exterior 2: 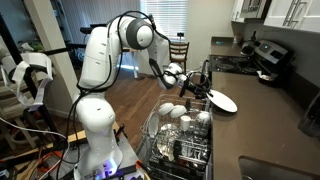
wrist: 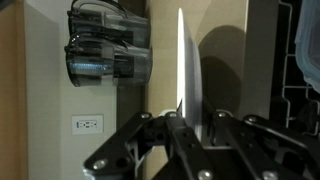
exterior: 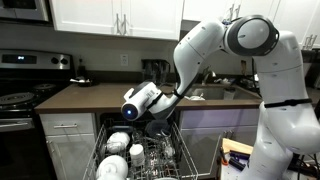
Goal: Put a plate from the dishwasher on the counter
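My gripper (exterior 2: 203, 90) is shut on the rim of a small white plate (exterior 2: 223, 101) and holds it in the air above the dark brown counter, next to the dishwasher's pulled-out rack (exterior 2: 180, 135). In the wrist view the plate (wrist: 182, 60) stands edge-on between the closed fingers (wrist: 182, 125). In an exterior view the gripper (exterior: 158, 127) hangs over the counter, just beside the rack; the plate is plain to see there. White bowls and glasses fill the rack.
A black stove (exterior: 20, 98) stands at one end of the counter and also shows in an exterior view (exterior 2: 262, 55). A sink (exterior: 215, 92) is set in the counter behind the arm. Dark containers (wrist: 105, 50) and a wall outlet (wrist: 88, 124) face the wrist camera.
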`<state>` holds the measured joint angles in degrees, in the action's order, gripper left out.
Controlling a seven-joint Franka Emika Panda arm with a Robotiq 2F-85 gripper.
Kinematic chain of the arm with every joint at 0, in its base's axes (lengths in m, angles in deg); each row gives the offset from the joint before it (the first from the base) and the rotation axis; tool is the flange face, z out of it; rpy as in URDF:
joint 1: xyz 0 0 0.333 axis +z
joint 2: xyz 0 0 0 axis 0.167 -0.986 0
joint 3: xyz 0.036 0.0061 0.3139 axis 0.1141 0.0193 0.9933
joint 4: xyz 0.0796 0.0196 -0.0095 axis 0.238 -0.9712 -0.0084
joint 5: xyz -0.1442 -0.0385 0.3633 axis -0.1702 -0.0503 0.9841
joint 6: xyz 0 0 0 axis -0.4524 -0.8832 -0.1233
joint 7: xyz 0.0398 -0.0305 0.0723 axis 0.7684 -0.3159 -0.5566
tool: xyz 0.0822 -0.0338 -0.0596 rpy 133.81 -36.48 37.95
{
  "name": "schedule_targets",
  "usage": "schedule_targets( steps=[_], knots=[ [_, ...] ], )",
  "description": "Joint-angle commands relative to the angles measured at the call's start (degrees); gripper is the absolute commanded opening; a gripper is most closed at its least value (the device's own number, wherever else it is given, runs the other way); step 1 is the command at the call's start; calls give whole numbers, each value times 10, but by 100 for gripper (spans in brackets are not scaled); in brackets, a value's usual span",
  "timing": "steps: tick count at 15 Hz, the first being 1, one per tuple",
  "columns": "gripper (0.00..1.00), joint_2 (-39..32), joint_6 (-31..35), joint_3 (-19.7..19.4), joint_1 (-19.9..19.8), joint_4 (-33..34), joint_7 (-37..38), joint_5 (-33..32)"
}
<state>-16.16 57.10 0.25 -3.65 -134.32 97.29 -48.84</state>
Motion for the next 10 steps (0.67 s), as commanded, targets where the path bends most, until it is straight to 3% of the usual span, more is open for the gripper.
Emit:
schedule_targets(
  steps=[1, 10],
  knots=[
    [4, -9, 2, 0, -5, 14, 11, -21],
    [5, -16, 3, -2, -7, 18, 8, -20]
  ],
)
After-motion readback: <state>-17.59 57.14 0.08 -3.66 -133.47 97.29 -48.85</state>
